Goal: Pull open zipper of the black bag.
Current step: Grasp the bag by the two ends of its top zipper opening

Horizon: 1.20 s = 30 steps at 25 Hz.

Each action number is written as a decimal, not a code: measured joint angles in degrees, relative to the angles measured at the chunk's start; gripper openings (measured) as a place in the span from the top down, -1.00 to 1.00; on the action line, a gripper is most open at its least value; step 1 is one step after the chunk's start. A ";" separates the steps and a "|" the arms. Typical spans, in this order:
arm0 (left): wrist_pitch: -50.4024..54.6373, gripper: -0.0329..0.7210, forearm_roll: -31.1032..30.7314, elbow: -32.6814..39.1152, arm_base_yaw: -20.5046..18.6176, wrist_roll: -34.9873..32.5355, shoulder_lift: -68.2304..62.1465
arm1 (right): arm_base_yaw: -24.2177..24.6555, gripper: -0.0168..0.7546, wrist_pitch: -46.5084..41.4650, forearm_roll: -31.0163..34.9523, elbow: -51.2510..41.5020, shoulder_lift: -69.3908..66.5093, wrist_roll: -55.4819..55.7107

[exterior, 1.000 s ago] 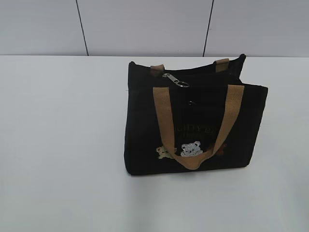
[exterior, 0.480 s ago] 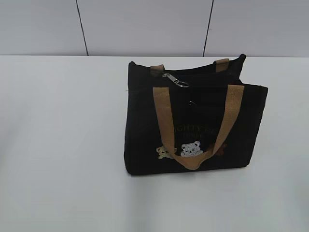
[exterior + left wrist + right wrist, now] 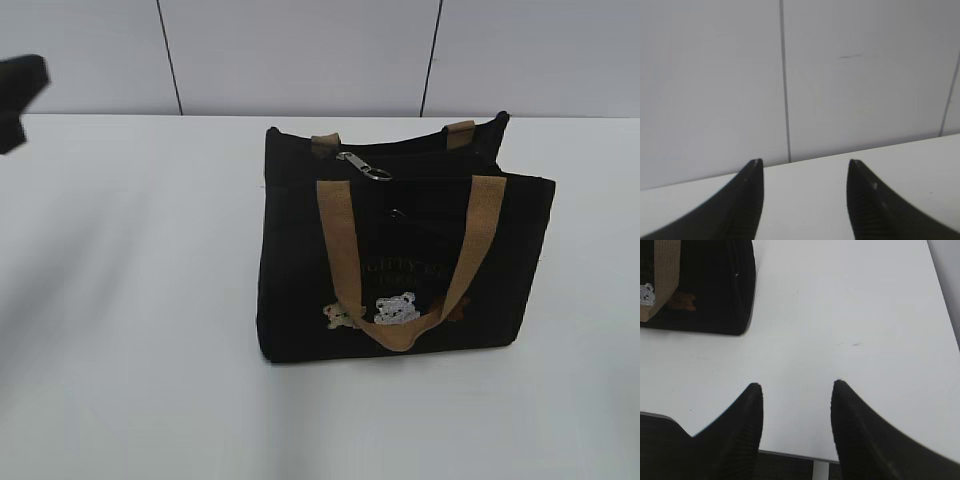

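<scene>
1. We see the left gripper [image 3: 805,167] spread apart, its two dark fingers [image 3: 752,172] holding nothing and touching nothing, pointed at the grey wall over the white tabletop [image 3: 805,200].
2. The right gripper [image 3: 796,390] is likewise parted and empty above the tabletop's near edge, well apart from the black bag [image 3: 715,285] at its upper left.
3. We count one black bag [image 3: 400,250] standing upright on the tabletop, two tan handles [image 3: 345,240], three bear patches [image 3: 395,308] on the front, and one zipper [image 3: 365,166] with a silver pull (lying on the bag's top).
4. Compared with a second ago, a dark arm part [image 3: 20,95] has come into the exterior view's left edge; the bag has not moved
</scene>
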State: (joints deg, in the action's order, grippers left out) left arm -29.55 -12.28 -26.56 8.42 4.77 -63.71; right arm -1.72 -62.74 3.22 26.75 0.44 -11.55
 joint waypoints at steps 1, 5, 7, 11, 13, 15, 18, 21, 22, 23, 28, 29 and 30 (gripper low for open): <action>-4.05 -0.14 -5.11 0.00 -0.06 4.11 -3.03 | 0.00 0.07 0.00 0.00 0.00 0.00 0.00; -21.58 -0.13 -24.99 -0.40 -1.81 15.30 -17.73 | 0.00 0.07 0.00 0.00 0.00 0.00 0.00; -27.33 -0.13 -34.25 -2.54 -3.02 16.92 -24.82 | 0.00 0.07 0.00 0.00 0.00 0.00 0.00; -30.81 -0.13 -49.86 -11.18 -4.14 21.76 -35.57 | 0.00 0.07 0.00 0.00 0.00 0.00 0.00; -31.93 -0.13 -56.18 -16.51 -4.14 25.06 -39.75 | 0.00 0.07 0.00 0.00 0.00 0.00 0.00; -33.21 -0.13 -61.34 -22.13 -3.75 27.97 -43.53 | 0.00 0.07 0.00 0.00 0.00 0.00 0.00; -35.07 -0.13 -66.94 -30.49 -2.15 32.44 -47.74 | 0.00 0.07 0.00 0.00 0.00 0.00 0.00; -35.83 -0.13 -69.50 -35.79 -0.04 36.81 -50.63 | 0.00 0.07 0.00 0.00 0.00 0.00 0.00; -35.96 -0.12 -70.18 -36.86 0.66 37.78 -51.25 | 0.00 0.07 0.00 0.00 0.00 0.00 0.00; -36.20 -0.12 -70.66 -37.50 1.32 38.30 -51.70 | 0.00 0.07 0.00 0.00 0.00 0.00 0.00; -36.56 -0.12 -71.43 -39.22 3.31 39.00 -53.33 | 0.00 0.07 0.00 0.00 0.00 0.00 0.00; -36.56 -0.12 -71.49 -39.69 3.92 39.00 -54.12 | 0.00 0.07 0.00 0.00 0.00 0.00 0.00; -36.56 -0.11 -71.55 -39.70 4.14 39.06 -54.43 | 0.00 0.07 0.00 0.00 0.00 0.00 0.00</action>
State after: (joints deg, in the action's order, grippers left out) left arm -66.11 -83.83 -66.26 12.57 43.83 -118.14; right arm -1.72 -62.74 3.22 26.75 0.44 -11.55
